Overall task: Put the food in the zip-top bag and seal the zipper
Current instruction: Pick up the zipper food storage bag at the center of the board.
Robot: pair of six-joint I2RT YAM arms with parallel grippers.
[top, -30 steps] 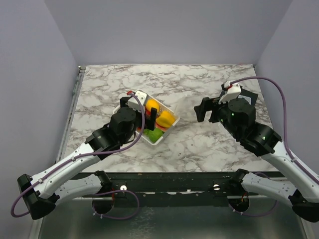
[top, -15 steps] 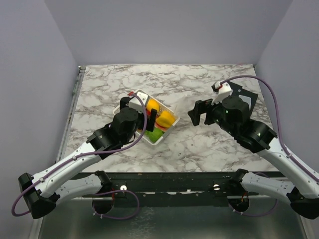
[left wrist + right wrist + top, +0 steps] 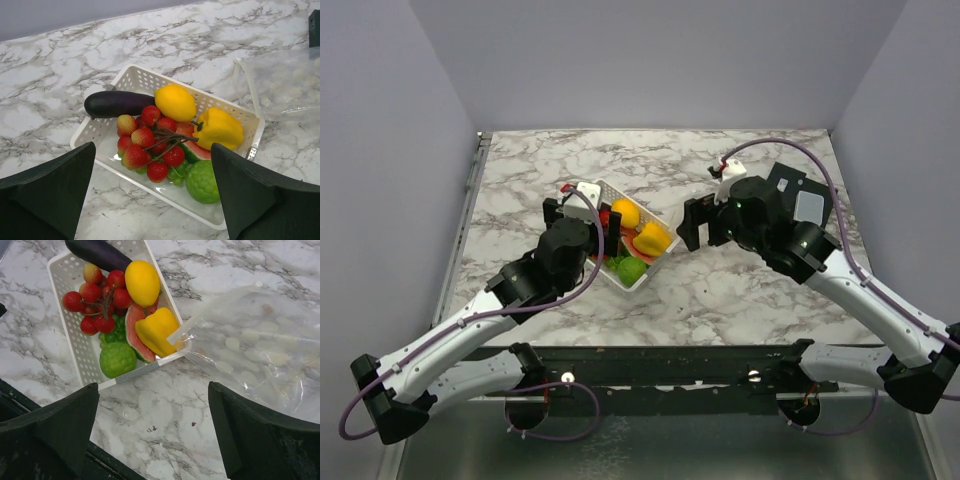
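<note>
The food lies in a white basket: dark eggplant, lemon, yellow pepper, a cluster of red strawberries, watermelon slice and a green bumpy fruit. The clear zip-top bag lies flat and empty on the table right of the basket, with its mouth edge touching the basket's corner. My left gripper is open and empty above the basket's near side. My right gripper is open and empty above the table between the basket and the bag.
The marble table carries the basket left of centre. A dark flat object lies at the right behind my right arm. Grey walls stand on three sides. The table's front edge runs just below the basket in the right wrist view.
My right arm has swung left towards the basket and now hangs over the bag's mouth side. My left gripper has shifted a little left over the basket.
</note>
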